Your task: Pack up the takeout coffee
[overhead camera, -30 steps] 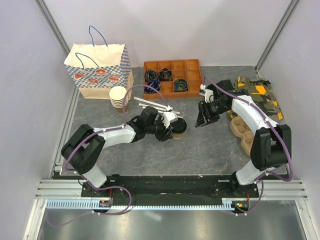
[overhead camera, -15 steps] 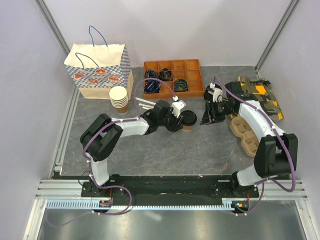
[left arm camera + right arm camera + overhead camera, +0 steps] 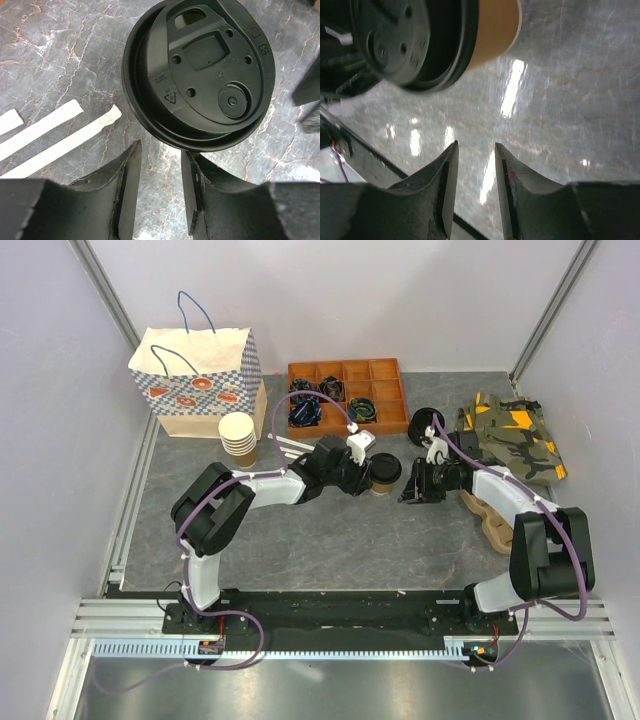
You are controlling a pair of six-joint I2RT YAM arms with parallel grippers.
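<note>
The takeout coffee point(image 3: 382, 472), a tan paper cup with a round black lid, stands upright on the grey table in the middle. My left gripper point(image 3: 362, 474) is just left of it, jaws open with nothing between them. In the left wrist view the lid point(image 3: 200, 75) sits just beyond my fingertips point(image 3: 134, 150). My right gripper point(image 3: 410, 490) is open and empty just right of the cup. In the right wrist view the cup point(image 3: 492, 30) shows at the upper left, beyond the jaws.
A paper bag point(image 3: 200, 380) stands at the back left, with a stack of lidless cups point(image 3: 238, 434) in front of it. A wooden compartment tray point(image 3: 345, 395) is at the back. Paper-wrapped sticks point(image 3: 50, 127) lie left of the cup. A pulp cup carrier point(image 3: 492, 510) and camouflage cloth point(image 3: 515, 430) are at the right.
The cup has moved right and back together with my left gripper, whose jaws now stand just short of it. My right gripper has come nearer to the cup.
</note>
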